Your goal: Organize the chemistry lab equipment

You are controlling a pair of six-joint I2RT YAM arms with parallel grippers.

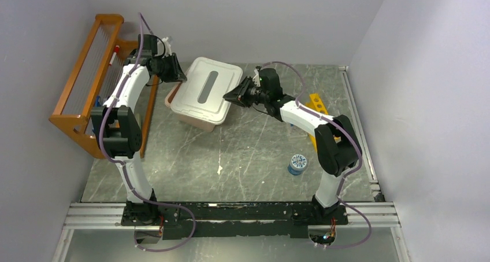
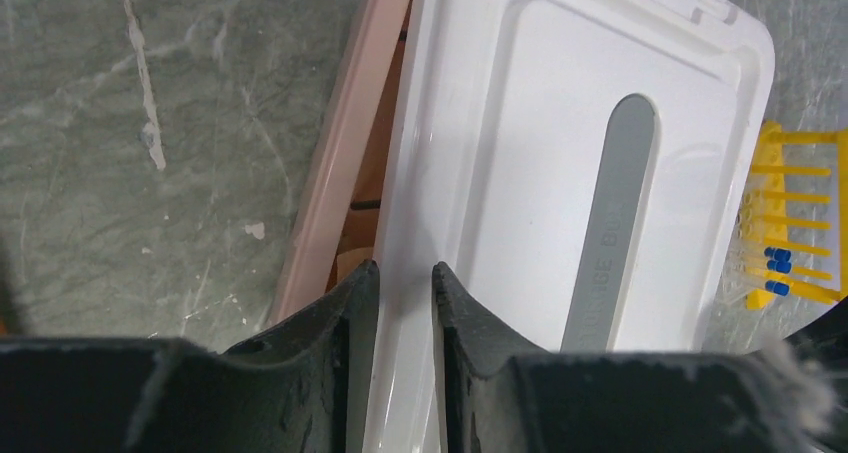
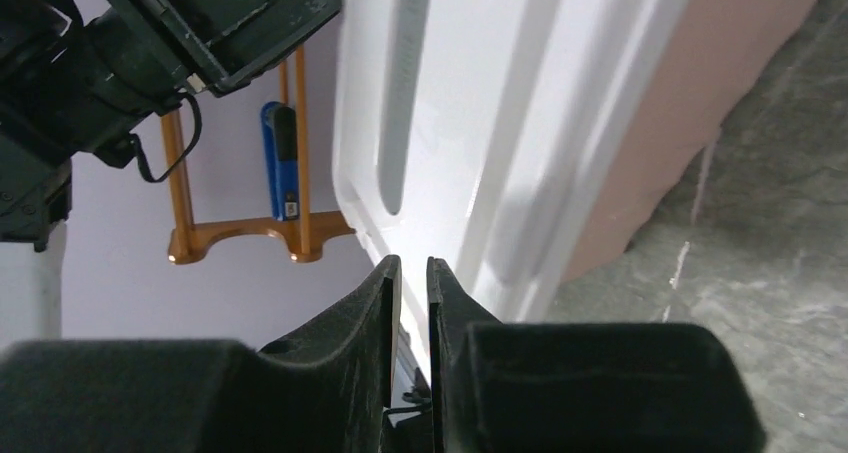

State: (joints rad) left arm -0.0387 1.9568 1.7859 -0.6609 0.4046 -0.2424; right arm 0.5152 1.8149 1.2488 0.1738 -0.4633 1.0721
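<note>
The pink tub [image 1: 195, 121] stands at the back middle with its white lid [image 1: 208, 88] on top. My left gripper [image 1: 176, 76] is shut on the lid's left rim; in the left wrist view the rim runs between both fingers of the gripper [image 2: 404, 268]. There the lid [image 2: 530, 123] sits askew of the tub wall [image 2: 345, 143], with a gap showing tan contents. My right gripper [image 1: 229, 97] is shut on the lid's right edge, which enters the narrow slit of the gripper [image 3: 413, 263]. A yellow tube rack [image 1: 316, 104] with blue-capped vials [image 2: 777, 268] lies behind my right arm. A round blue jar stands front right.
The orange wooden rack [image 1: 81, 94] leans along the left wall, close to my left arm's elbow. A blue item [image 3: 280, 158] hangs on it. The aluminium frame rail [image 1: 231, 213] runs along the near edge by the arm bases.
</note>
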